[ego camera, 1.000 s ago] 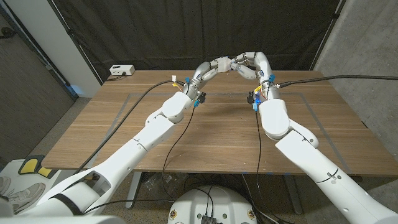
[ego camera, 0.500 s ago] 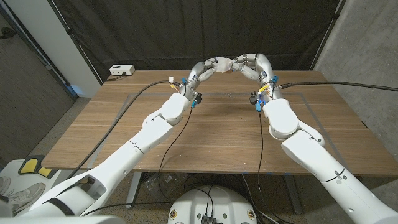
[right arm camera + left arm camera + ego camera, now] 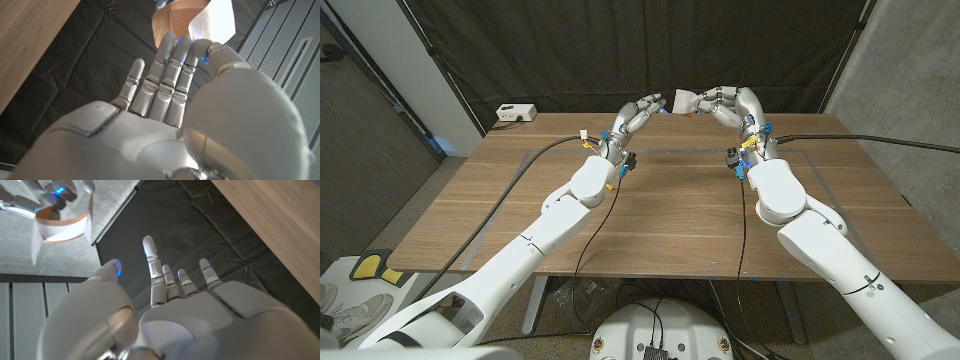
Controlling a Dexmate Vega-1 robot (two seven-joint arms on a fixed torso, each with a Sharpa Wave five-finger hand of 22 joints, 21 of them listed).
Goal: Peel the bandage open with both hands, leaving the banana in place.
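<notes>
Change: hands have drawn apart since half a second ago; left hand [image 3: 638, 112] has let go.
Left hand: fingers spread, holding nothing.
Right hand [image 3: 725, 103]: pinches the white-and-tan paper bandage strip [image 3: 684, 101].
Bandage: above the wooden table [image 3: 660, 200]'s far edge, between both hands, long axis pointing toward left hand.

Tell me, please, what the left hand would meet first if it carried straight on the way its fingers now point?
Probably the bandage held by the right hand: the left hand points toward it across a small gap. Depth is unclear, so it might pass beside it.
</notes>
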